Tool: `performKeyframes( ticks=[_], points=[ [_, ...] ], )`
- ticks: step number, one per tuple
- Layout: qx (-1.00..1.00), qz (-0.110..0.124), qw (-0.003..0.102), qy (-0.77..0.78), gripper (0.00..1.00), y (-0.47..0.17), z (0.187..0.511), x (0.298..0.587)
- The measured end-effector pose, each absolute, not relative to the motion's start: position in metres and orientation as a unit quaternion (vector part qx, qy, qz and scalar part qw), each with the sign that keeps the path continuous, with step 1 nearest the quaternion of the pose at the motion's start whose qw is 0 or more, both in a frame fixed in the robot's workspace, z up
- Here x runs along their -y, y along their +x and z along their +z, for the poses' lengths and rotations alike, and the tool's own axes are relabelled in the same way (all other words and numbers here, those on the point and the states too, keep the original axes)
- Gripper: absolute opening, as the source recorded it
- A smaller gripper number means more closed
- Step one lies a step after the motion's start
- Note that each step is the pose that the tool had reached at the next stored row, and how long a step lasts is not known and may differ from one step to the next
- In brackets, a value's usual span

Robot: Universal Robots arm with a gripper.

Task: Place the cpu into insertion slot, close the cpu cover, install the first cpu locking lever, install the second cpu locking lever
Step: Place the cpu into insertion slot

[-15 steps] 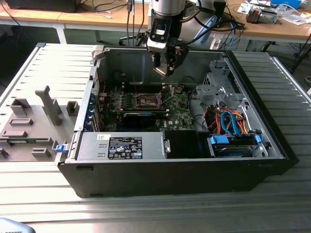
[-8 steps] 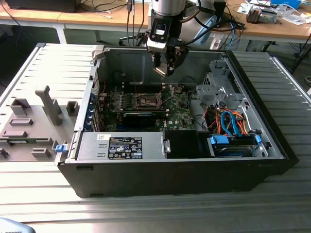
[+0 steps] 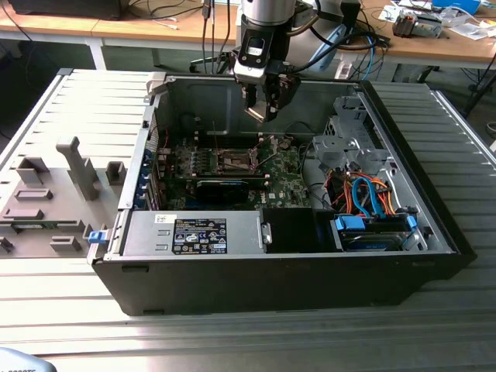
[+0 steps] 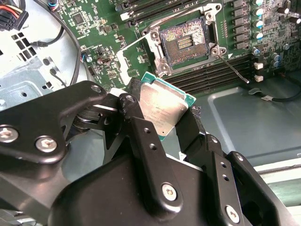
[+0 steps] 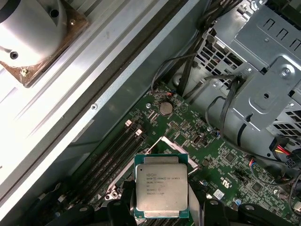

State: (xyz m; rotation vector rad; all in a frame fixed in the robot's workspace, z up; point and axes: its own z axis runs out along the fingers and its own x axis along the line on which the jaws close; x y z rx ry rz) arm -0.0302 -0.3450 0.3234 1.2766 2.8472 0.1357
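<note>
My gripper (image 3: 262,115) hangs above the open computer case, shut on the cpu (image 4: 162,106), a flat square chip with a silvery top and green edge, held by two opposite sides between the black fingers (image 4: 136,127). The first wrist view shows the cpu (image 5: 161,190) top-up over the motherboard. The insertion slot (image 4: 186,43) lies bare below and ahead of the chip, its dark contact field showing. The cpu cover (image 4: 134,52) stands swung open beside it. A thin locking lever (image 4: 233,67) sticks out from the socket's corner. In the exterior view the slot (image 3: 235,161) sits mid-board, below the gripper.
The green motherboard (image 3: 283,182) lies on the case floor. A silver drive cage (image 3: 349,143) with orange and blue cables (image 3: 364,198) stands at the exterior view's right. The power supply (image 3: 194,232) sits along the near wall. Memory slots (image 4: 207,77) flank the socket.
</note>
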Motion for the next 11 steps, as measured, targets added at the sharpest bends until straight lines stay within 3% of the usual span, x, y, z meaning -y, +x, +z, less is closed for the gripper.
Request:
performKeyframes(
  ticks=[11],
  points=[
    [-0.91,0.043,0.009,0.411,0.54,-0.0302,0.3234,0.345]
  ],
)
